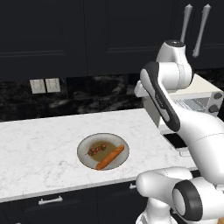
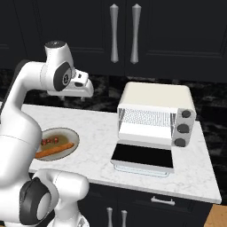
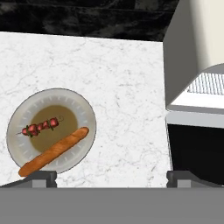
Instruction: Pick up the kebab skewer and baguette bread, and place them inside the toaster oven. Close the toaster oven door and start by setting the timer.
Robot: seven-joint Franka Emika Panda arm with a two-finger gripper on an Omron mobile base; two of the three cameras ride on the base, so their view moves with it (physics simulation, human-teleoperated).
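We take the plate [image 3: 85, 111] as our landmark: a round grey dish lying flat on the white marble counter [image 1: 39, 144], well apart from the toaster oven [image 2: 155, 113], which stands on the same counter further along towards the arm's right. On the plate we see the kebab skewer [image 3: 40, 127], a short stick with red chunks, resting in the darker middle of the dish, and just beside it, on the side nearer the counter's front edge, the baguette bread [image 3: 53, 152], a slim orange-brown loaf lying at a slant with one end reaching the plate's rim; whether loaf and skewer touch we cannot tell. Away from the plate, the toaster oven door [image 2: 142, 157] hangs folded down flat in front of the oven, its dark glass facing up, and the wire rack [image 2: 146, 118] shows in the open mouth above it. The gripper [image 3: 112, 178] hovers above the counter between the plate and the oven, clear of both; its two dark fingertips [image 3: 39, 177] stand spread wide apart with nothing between them. Behind the plate, two pale wall sockets [image 1: 45, 85] sit on the dark stone backsplash.
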